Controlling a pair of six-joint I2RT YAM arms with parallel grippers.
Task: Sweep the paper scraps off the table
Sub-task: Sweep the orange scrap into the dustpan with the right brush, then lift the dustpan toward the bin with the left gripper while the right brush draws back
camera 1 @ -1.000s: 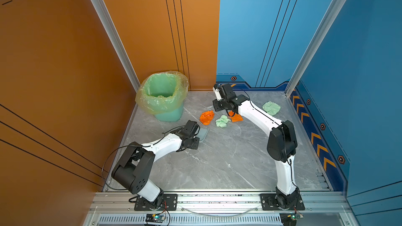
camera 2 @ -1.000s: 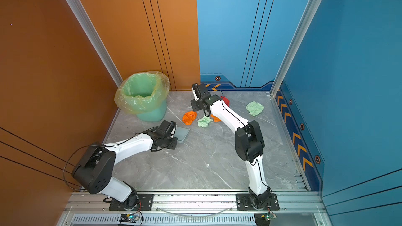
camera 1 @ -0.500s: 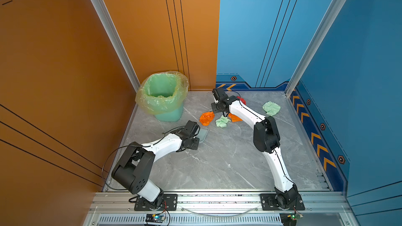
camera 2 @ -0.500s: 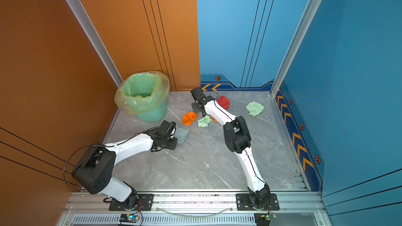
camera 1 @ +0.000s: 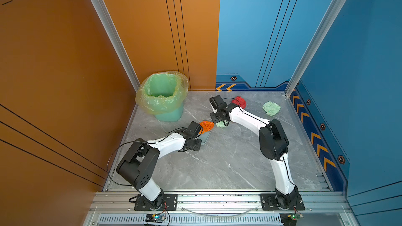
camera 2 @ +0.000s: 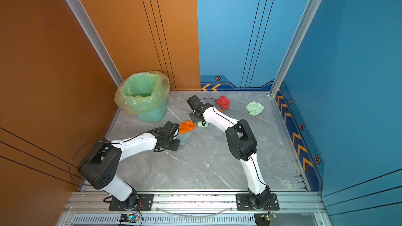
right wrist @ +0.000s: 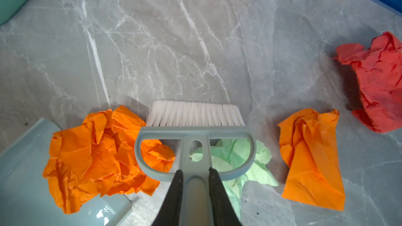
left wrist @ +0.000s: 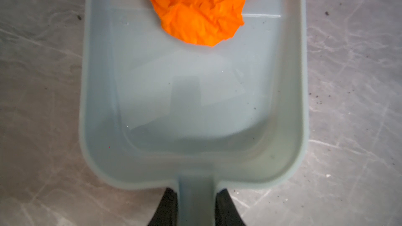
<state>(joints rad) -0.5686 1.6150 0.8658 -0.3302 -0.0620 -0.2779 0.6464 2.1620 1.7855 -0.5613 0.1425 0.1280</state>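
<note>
My left gripper (left wrist: 196,192) is shut on the handle of a pale blue dustpan (left wrist: 195,105) that lies flat on the table (camera 1: 228,159). A crumpled orange paper scrap (left wrist: 202,7) sits half inside the pan's mouth; both top views show this orange scrap (camera 1: 206,126) (camera 2: 187,126). My right gripper (right wrist: 194,173) is shut on the handle of a brush (right wrist: 193,114) with its white bristles on the table. A pale green scrap (right wrist: 245,159) lies under the brush. Beside it lie another orange scrap (right wrist: 311,159) and a red scrap (right wrist: 378,83). A second green scrap (camera 1: 271,108) lies at the far right.
A green bin (camera 1: 165,96) with a yellowish liner stands at the far left corner, just behind the dustpan. Orange and blue walls close off the left, back and right. An aluminium rail (camera 1: 217,198) with both arm bases runs along the front edge.
The brush has drawn toward the dustpan, pushing the orange scrap onto the pan's lip. The right elbow has swung. The left arm has stayed put.
</note>
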